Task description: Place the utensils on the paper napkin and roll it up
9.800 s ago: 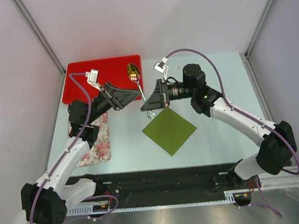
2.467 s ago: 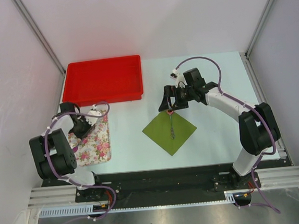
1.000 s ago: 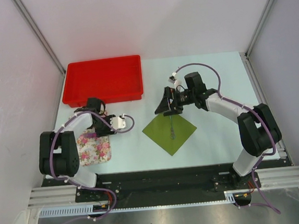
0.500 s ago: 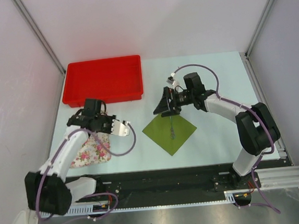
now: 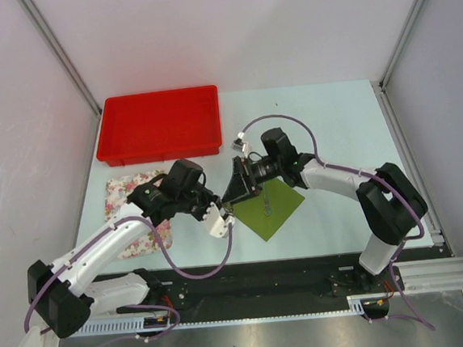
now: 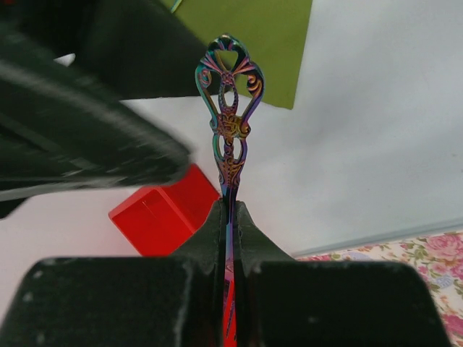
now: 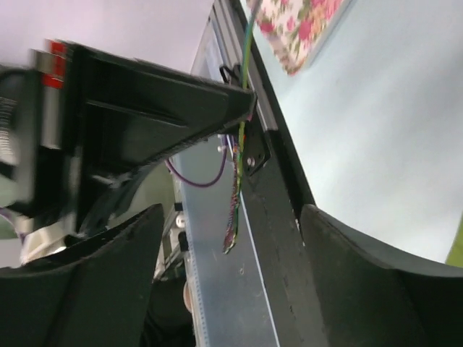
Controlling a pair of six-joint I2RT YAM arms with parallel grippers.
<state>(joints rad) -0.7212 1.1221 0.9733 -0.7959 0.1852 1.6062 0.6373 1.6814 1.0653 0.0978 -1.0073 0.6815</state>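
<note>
The olive-green paper napkin (image 5: 277, 212) lies as a diamond on the table's middle, and one slim utensil (image 5: 265, 205) rests on it. My left gripper (image 5: 218, 205) is at the napkin's left corner, shut on another utensil (image 6: 228, 123) with an ornate iridescent handle that sticks out beyond the fingertips. My right gripper (image 5: 235, 191) faces it from the right with its jaws wide open. In the right wrist view that utensil's handle (image 7: 235, 188) hangs between the open fingers without touching either. The napkin's corner (image 6: 246, 43) shows above the handle in the left wrist view.
A red tray (image 5: 158, 125) stands at the back left. A floral pink and white cloth (image 5: 130, 219) lies near the left edge, partly under my left arm. The rail with the arm bases (image 5: 250, 290) runs along the near edge.
My left arm has swung from the floral cloth to the napkin's left corner with the ornate utensil in its shut jaws. My right gripper has moved down to meet it.
</note>
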